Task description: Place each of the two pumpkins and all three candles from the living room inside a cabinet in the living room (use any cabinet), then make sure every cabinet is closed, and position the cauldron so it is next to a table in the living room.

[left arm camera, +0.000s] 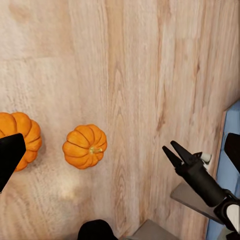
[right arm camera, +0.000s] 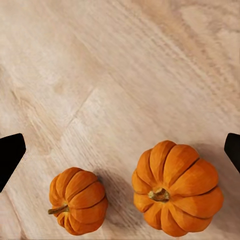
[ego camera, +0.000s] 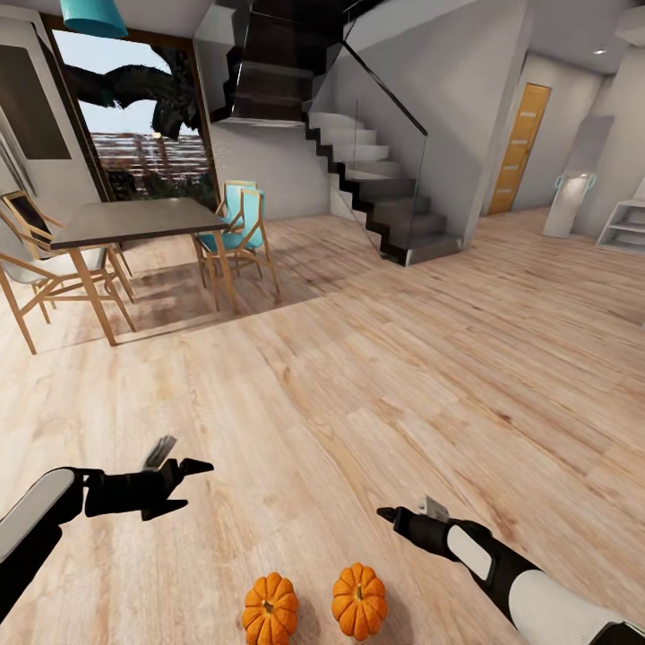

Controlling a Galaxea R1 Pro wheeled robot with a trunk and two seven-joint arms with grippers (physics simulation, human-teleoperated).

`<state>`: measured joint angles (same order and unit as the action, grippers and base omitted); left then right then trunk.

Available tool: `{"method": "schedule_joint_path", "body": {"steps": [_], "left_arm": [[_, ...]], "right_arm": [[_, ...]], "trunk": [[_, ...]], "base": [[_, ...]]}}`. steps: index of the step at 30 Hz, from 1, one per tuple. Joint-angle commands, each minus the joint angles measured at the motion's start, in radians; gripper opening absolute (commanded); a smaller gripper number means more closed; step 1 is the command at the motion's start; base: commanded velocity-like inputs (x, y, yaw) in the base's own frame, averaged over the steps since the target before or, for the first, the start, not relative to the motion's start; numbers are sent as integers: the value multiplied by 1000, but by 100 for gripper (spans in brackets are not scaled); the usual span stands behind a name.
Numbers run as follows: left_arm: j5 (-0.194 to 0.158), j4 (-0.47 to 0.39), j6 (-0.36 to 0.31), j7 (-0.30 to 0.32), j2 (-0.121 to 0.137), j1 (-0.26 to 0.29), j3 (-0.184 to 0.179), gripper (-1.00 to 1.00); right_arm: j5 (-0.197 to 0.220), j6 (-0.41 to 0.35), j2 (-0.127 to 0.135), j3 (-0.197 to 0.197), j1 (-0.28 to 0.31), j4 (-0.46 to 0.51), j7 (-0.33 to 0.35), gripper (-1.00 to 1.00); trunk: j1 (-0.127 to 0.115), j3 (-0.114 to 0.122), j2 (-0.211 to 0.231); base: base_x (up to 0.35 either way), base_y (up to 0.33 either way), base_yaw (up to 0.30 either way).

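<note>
Two pumpkins observed on the wood floor [ego camera: 376,376], side by side and apart, at the 6 o'clock edge of the head view: left pumpkin [ego camera: 270,609] and right pumpkin [ego camera: 359,601]. Both sit upright, stems up.

Left gripper [ego camera: 202,479] hangs above the floor at roughly 10 o'clock from the left pumpkin, clear of it. Its fingers stand moderately spread, with nothing between them. In the left wrist view both pumpkins lie on bare boards, one [left arm camera: 85,146] in full sight, the other [left arm camera: 25,137] partly behind a dark fingertip.

Right gripper [ego camera: 387,514] hangs at about 1 o'clock from the right pumpkin, near but not touching. Its tips appear close together in the head view but apart in the left wrist view [left arm camera: 173,151]; in the right wrist view the dark finger ends sit at opposite frame edges. That view looks down on both pumpkins, the nearer [right arm camera: 177,188] between the finger ends, the other [right arm camera: 78,200] beside it.

Count: pumpkins, two. Also present: one dining table [ego camera: 139,221], one staircase [ego camera: 376,179].
</note>
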<state>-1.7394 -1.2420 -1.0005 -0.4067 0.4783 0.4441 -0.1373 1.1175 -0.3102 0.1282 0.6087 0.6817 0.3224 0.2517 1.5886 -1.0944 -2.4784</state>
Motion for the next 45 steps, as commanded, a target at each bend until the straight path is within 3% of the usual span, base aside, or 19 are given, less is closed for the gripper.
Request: {"method": "schedule_joint_path", "body": {"steps": [1,6,9,16,20,21,23,37,45], "left_arm": [[-16,-1,0,-10,2,1,-2,100],[-45,-2,0,-9,5,1,-1,100],[-61,-3,0,-9,6,1,-1,100],[-97,-3,0,-8,13,1,-1,100],[-118,-3,0,-8,25,1,-1,100],[-126,-3,0,-8,28,1,-1,100],[-135,-4,0,-8,32,1,-1,100],[-149,-6,0,-6,43,0,-1,100],[-180,-7,-1,-6,45,-1,-1,100]], "right_arm": [[4,-3,0,4,1,6,1,100],[4,-4,-2,3,1,24,1,100],[3,-4,-2,3,1,24,0,100],[-4,-13,-4,5,1,24,-17,100],[-6,-34,-5,6,2,25,-40,100],[-7,-44,-5,6,3,25,-81,100],[-8,-50,-5,6,5,26,-99,100],[-13,-58,-9,9,7,26,-121,100],[-14,-58,-9,15,11,26,-119,100]], "trunk": [[0,-1,0],[0,-1,0],[11,-10,-21],[15,-37,-23],[16,-53,-24],[17,-57,-24],[18,-64,-25],[24,-119,-28],[28,-149,-30]], "base": [[0,0,0],[0,0,0],[0,0,0],[0,0,0],[0,0,0],[0,0,0],[0,0,0],[0,0,0],[0,0,0]]}}
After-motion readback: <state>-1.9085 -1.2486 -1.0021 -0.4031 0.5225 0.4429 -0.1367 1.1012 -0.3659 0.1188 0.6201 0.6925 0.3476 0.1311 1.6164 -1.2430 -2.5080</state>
